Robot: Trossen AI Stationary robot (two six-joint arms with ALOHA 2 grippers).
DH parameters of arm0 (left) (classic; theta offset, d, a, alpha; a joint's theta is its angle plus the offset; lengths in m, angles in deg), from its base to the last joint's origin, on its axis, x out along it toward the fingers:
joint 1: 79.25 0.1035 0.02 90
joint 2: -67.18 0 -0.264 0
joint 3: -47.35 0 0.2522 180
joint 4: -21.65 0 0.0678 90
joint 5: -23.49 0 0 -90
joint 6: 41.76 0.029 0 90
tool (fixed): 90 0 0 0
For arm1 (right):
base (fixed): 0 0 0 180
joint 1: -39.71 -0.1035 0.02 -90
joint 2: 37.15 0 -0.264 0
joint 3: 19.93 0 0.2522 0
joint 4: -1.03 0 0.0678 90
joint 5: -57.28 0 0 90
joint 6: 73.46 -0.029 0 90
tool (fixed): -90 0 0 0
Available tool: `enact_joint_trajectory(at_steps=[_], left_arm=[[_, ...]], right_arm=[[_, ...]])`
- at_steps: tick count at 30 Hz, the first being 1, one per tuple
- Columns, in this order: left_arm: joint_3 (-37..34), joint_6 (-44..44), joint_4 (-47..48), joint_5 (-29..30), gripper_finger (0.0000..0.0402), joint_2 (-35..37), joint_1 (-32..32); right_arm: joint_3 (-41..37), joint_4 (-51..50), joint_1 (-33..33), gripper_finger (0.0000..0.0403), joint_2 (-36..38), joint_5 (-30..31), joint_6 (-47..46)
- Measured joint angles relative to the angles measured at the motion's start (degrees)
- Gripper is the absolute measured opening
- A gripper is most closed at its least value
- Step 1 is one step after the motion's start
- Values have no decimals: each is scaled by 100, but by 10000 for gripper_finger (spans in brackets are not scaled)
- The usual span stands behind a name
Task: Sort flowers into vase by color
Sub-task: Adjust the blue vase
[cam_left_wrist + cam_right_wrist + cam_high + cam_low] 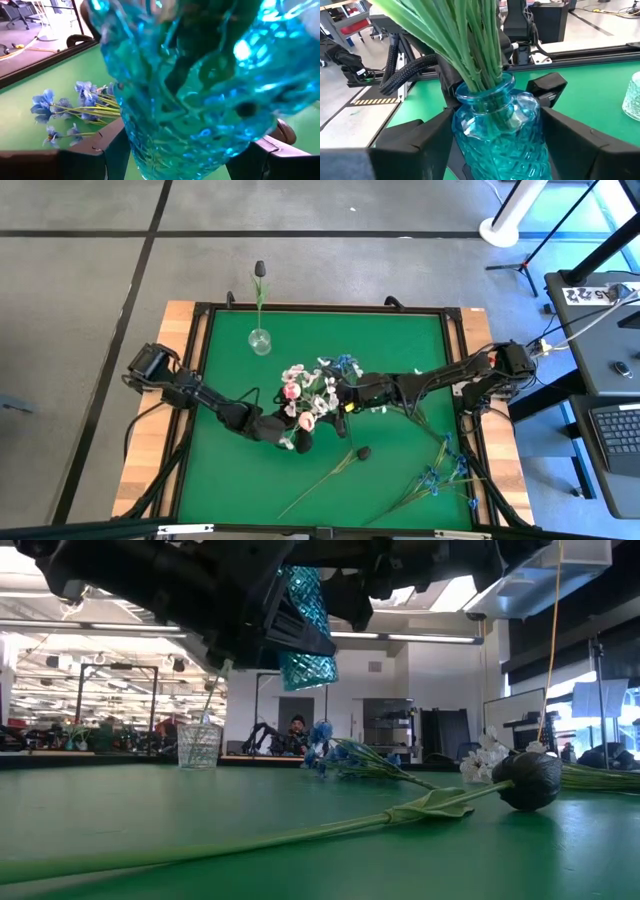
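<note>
We have the blue vase (497,132) lifted off the green table (400,340), near its middle, with a bunch of pink and white flowers (308,392) already standing in it. The left gripper (175,160) closes on the vase body from one side, and the right gripper (495,145) is clamped on it from the other. The vase is hard, ribbed glass: heavy, breakable, and slippery, so we want pads low on the widest part, not the narrow neck. Near the vase on the table lies a dark tulip (528,780), and farther off a heap of blue flowers (440,470). Their stems look thin and bendy, the heads light, so we judge mid-stem the best hold. A clear glass (260,340) with one dark tulip stands well beyond the vase.
</note>
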Motion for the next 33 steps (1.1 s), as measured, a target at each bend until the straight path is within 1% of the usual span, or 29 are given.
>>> enact_joint_trajectory(at_steps=[2, 16, 19, 23, 26, 29, 33], left_arm=[[0, -47, 66, -16, 244, 0, -5], [0, -96, 169, 76, 246, 0, -75], [0, -65, 129, 360, 268, 0, -162], [35, 97, 51, 1020, 294, 134, -383], [33, 231, 157, 1291, 296, 296, -575], [33, 383, 205, 1543, 295, 542, -747], [28, 269, 788, 1842, 296, 806, -889]], right_arm=[[0, -68, 0, 249, 0, 2, 27], [0, -155, 2, 249, 9, 9, 180], [0, -212, 2, 249, 106, 25, 246], [-48, -689, 20, 249, 347, 334, 285], [-39, -997, 17, 249, 668, 714, 414], [-26, -1284, 60, 249, 906, 940, 515], [-33, -1569, 196, 249, 1226, 1104, 642]])
